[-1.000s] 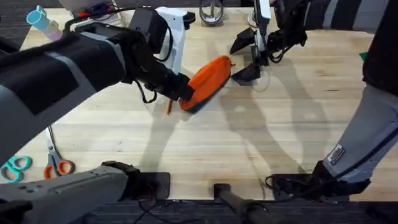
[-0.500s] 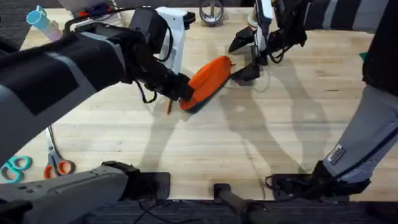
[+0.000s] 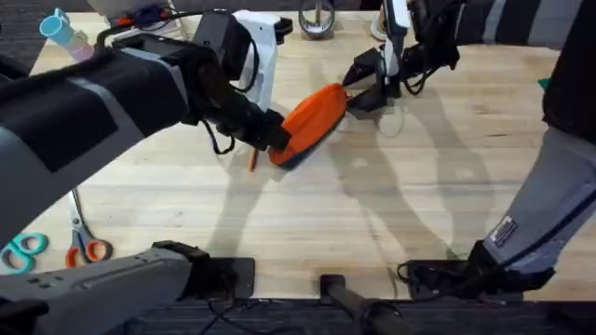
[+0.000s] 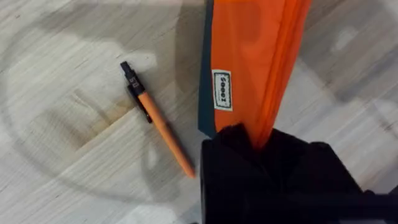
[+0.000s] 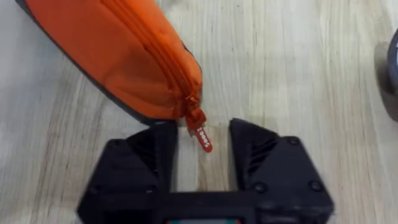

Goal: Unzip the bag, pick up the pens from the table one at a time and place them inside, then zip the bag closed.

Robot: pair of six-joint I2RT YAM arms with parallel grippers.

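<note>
The orange bag (image 3: 312, 116) lies slanted on the table (image 3: 372, 195), its zipper closed along the top (image 5: 155, 56). My left gripper (image 3: 276, 138) is shut on the bag's near end, the orange fabric (image 4: 255, 62) pinched between its black fingers (image 4: 230, 155). Just beside that end lies a thin orange pen (image 4: 158, 121) with a black tip, seen also as a sliver from above (image 3: 251, 160). My right gripper (image 5: 202, 149) is open at the bag's far end, its fingers on either side of the red zipper pull (image 5: 200, 134) without touching it.
Orange-handled scissors (image 3: 86, 247) and teal-handled scissors (image 3: 23, 247) lie at the front left. A white stand (image 3: 263, 46), a roll of grey tape and a blue bottle (image 3: 63, 31) line the back edge. Bare wood spreads in front of the bag.
The right gripper has narrowed its fingers and shifted closer to the bag's zipper end. The left gripper and the bag stayed put.
</note>
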